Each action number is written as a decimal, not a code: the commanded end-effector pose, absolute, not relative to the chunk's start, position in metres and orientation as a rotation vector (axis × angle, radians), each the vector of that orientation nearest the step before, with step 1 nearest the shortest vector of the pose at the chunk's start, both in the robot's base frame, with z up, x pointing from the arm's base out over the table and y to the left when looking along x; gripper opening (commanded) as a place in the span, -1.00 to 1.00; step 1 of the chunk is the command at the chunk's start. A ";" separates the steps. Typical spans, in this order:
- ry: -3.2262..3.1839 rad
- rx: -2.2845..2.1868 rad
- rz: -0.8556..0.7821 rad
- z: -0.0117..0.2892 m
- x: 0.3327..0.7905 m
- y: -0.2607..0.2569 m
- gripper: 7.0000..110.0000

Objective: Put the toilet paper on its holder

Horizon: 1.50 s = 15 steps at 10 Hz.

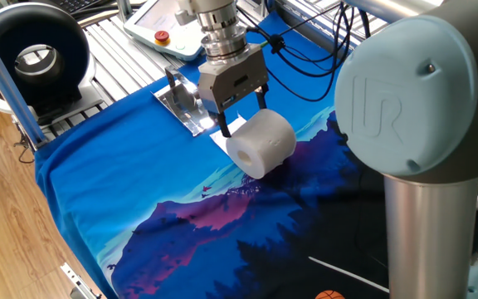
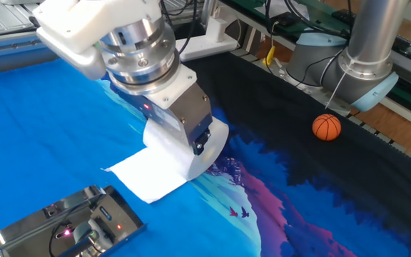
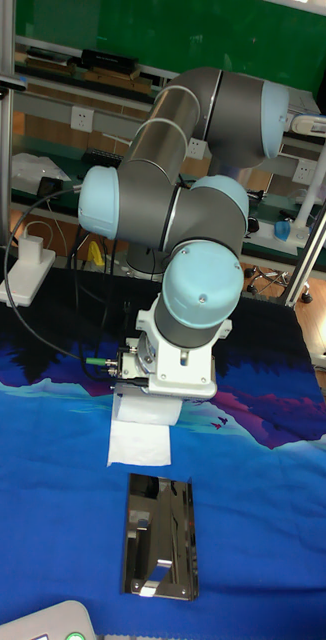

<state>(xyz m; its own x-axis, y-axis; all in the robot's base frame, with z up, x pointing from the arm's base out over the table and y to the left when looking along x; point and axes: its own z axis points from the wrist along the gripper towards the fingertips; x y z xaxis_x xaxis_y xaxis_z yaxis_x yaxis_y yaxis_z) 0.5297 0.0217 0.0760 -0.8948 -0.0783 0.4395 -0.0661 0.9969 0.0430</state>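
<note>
White toilet paper (image 1: pixel 261 143) lies sideways, loose sheet (image 2: pixel 148 173) trailing.

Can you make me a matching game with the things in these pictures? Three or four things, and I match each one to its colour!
Things:
1. toilet paper
2. holder
3. ball
4. cloth

Colours:
A. orange
B. shiny silver
C. blue
D. white

Pairs: 1-D, 2-B, 3-A, 4-C

White toilet paper (image 1: pixel 261 143) on its side nr silver holder (image 1: pixel 181 104).
</note>
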 end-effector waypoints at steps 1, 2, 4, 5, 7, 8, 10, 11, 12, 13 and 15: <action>-2.681 0.102 -0.065 0.079 0.531 0.027 1.00; -2.679 0.107 -0.063 0.077 0.531 0.025 1.00; -2.684 0.106 -0.054 0.064 0.530 0.026 1.00; -2.685 0.109 -0.053 0.062 0.530 0.025 1.00; -2.682 0.115 -0.053 0.062 0.529 0.025 1.00; -2.682 0.115 -0.053 0.062 0.530 0.026 1.00; -2.679 0.112 -0.048 0.061 0.529 0.025 1.00; -2.674 0.106 -0.039 0.060 0.528 0.025 1.00; -2.664 0.094 -0.025 0.059 0.526 0.023 1.00; -2.654 0.090 -0.021 0.060 0.524 0.022 1.00; -2.648 0.085 -0.014 0.059 0.521 0.025 1.00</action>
<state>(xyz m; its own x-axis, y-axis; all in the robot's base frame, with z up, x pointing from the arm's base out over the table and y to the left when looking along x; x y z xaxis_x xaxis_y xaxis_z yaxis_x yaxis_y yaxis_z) 0.5238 0.0215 0.0592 -0.8836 -0.0710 0.4629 -0.0674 0.9974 0.0243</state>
